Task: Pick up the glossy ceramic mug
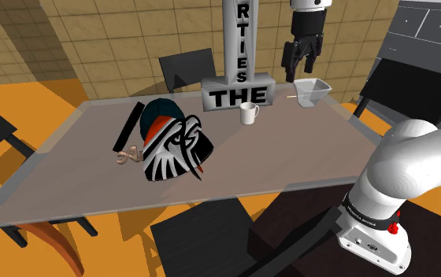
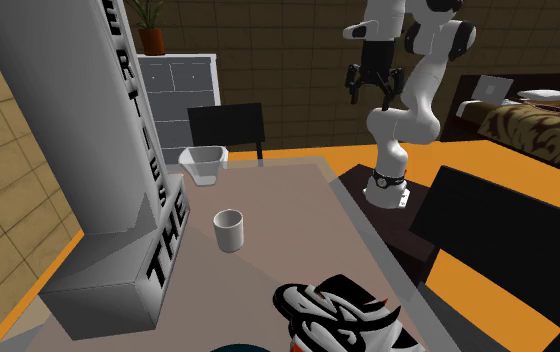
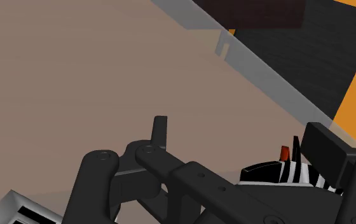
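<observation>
The white mug (image 1: 248,113) stands upright on the grey-brown table (image 1: 321,149), just in front of the grey "THE" sign block (image 1: 237,93). In the second exterior view the mug (image 2: 229,230) sits beside that block (image 2: 118,240), handle turned away. My black gripper (image 1: 300,72) hangs high near the table's robot-side edge, well to the shoulder view's right of the mug and not touching anything. It is open, with nothing between its fingers (image 2: 370,98). In the wrist view the fingers (image 3: 160,130) stand apart over bare tabletop (image 3: 75,76).
A pale tub (image 1: 313,90) stands at the table's far corner. A black, white and orange patterned helmet-like thing (image 1: 172,145) and a small tan curl (image 1: 128,156) lie mid-table. Dark chairs (image 1: 187,69) (image 1: 203,236) ring the table; a grey dresser (image 2: 173,85) and a bed (image 2: 528,115) stand beyond.
</observation>
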Available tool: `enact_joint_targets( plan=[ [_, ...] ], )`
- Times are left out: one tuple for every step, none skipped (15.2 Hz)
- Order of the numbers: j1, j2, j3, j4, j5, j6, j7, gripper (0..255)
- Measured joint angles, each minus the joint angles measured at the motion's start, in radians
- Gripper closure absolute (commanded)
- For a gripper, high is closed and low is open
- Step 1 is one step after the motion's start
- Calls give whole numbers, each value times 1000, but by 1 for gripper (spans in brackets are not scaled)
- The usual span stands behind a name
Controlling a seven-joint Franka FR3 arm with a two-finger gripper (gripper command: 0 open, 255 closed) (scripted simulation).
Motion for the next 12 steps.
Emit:
enact_joint_targets(
  plan=[
    [0, 0, 0, 0, 0, 0, 0, 0],
    [-2, 8, -4, -6, -4, 15, -5, 0],
    [-4, 27, -11, -12, -9, 41, -11, 0],
    [-6, 36, -15, -25, -13, 64, -16, 0],
    [-8, 62, -20, -25, -17, 92, -21, 0],
    [-10, 89, -24, -30, -21, 126, -25, 0],
    [-14, 112, -33, -37, -27, 159, -34, 0],
    [-17, 131, -40, -42, -33, 186, -42, 0],
    [-20, 159, -47, -45, -37, 219, -47, 0],
    [-23, 179, -53, -58, -41, 255, -53, 0],
    [-23, 207, -54, -54, -42, 282, -53, 0],
    [-27, 242, -63, -49, -47, 314, -63, 0]
  ],
)
